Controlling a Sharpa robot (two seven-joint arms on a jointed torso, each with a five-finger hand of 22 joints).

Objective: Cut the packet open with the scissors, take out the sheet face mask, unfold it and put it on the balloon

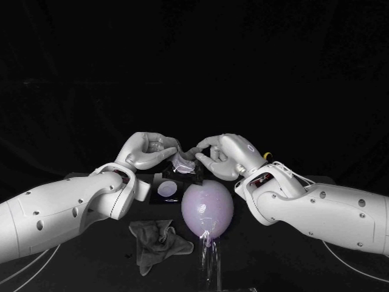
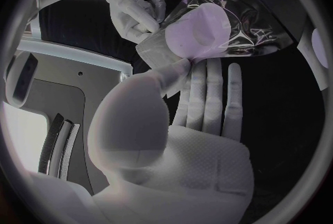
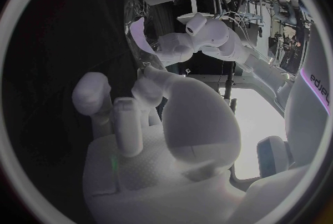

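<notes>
Above the balloon (image 1: 208, 207) my two hands meet over a shiny, partly see-through packet (image 1: 182, 165). My left hand (image 1: 146, 152) pinches one side of it, and in the left wrist view the thumb of this hand (image 2: 173, 124) presses on the crinkled foil of the packet (image 2: 250, 24). My right hand (image 1: 220, 155) holds the opposite edge; its fingers (image 2: 142, 18) touch the packet's rim. In the right wrist view my right hand (image 3: 152, 118) faces my left hand (image 3: 187, 40) with the packet (image 3: 135, 32) between them. The pale purple balloon stands on a clear stem.
A crumpled grey sheet (image 1: 160, 240) lies on the black table left of the balloon's stem. A black block with a white round mark (image 1: 168, 188) sits just left of the balloon, under my left wrist.
</notes>
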